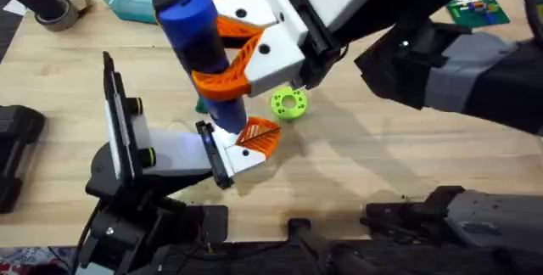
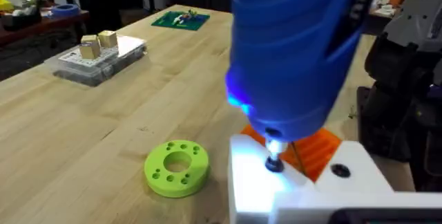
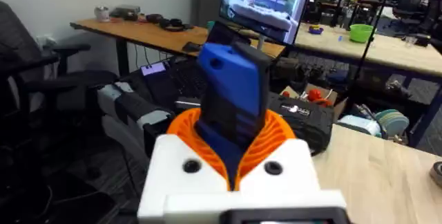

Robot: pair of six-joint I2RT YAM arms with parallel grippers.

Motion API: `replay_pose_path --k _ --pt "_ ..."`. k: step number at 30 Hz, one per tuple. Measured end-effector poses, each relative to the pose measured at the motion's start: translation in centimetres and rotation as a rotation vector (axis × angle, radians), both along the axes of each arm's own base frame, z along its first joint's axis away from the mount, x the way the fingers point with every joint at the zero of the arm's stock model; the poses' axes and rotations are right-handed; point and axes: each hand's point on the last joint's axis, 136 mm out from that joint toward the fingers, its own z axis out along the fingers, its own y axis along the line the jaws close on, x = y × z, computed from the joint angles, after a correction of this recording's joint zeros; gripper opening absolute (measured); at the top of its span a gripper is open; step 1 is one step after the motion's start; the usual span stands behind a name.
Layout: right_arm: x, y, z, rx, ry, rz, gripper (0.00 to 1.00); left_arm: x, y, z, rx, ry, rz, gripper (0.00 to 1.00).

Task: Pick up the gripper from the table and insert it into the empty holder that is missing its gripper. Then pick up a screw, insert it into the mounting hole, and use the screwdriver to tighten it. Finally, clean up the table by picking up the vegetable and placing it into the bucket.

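Blue screwdriver (image 1: 197,33) sits clamped upright in our right end effector (image 1: 242,58), tip on the white part; our left end effector's grip we cannot tell.

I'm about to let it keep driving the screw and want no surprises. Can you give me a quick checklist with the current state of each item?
1. Right gripper shut on the screwdriver: ok.
2. Screwdriver tip on the screw in the white part: ok.
3. Screwdriver upright over the hole: roughly, slightly tilted; cannot tell exactly.
4. Screw fully seated: cannot tell.
5. Left gripper steadying the white part: cannot tell.
6. Green disc apart from the tip: ok.
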Motion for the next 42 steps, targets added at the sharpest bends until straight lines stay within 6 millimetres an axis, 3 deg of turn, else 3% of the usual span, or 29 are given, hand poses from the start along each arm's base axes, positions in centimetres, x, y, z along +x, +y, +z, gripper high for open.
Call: replay_pose_path --k 42 --pt "-0.32 0.20 -0.19 0.002 -0.016 0.008 0.025 0.00 0.00 -0.01 0.000 0.000 0.000 0.004"
